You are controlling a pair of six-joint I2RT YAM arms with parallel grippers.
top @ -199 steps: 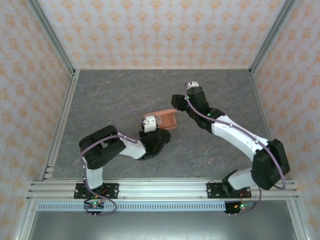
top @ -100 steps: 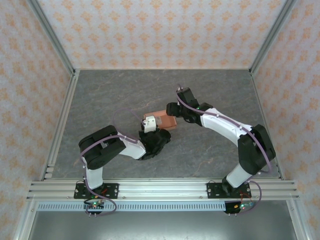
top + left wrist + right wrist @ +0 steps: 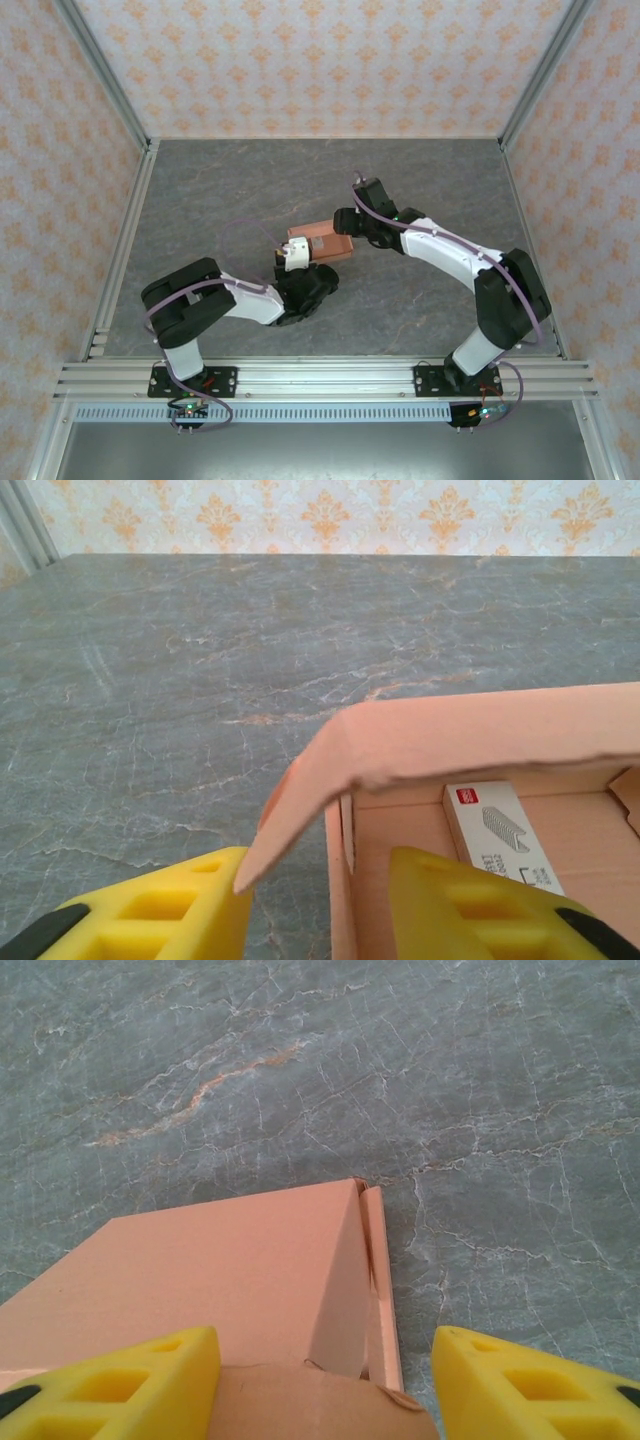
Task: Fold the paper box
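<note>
Paper box (image 3: 322, 243) lies mid-table (image 3: 200, 190) between the two arms, with its top flap (image 3: 480, 730) part-raised. Your left gripper (image 3: 315, 890) stands partly spread astride the near side wall (image 3: 335, 880), clamping nothing, and your right gripper (image 3: 325, 1360) is spread wide over the far corner, holding nothing. To fold well, steady the wall with the left gripper, press the flap down along its crease with the right, and avoid crushing the thin card.

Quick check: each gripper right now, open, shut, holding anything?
Left gripper: open around a box wall, not clamped.
Right gripper: open astride the box's corner, no grip.
</note>
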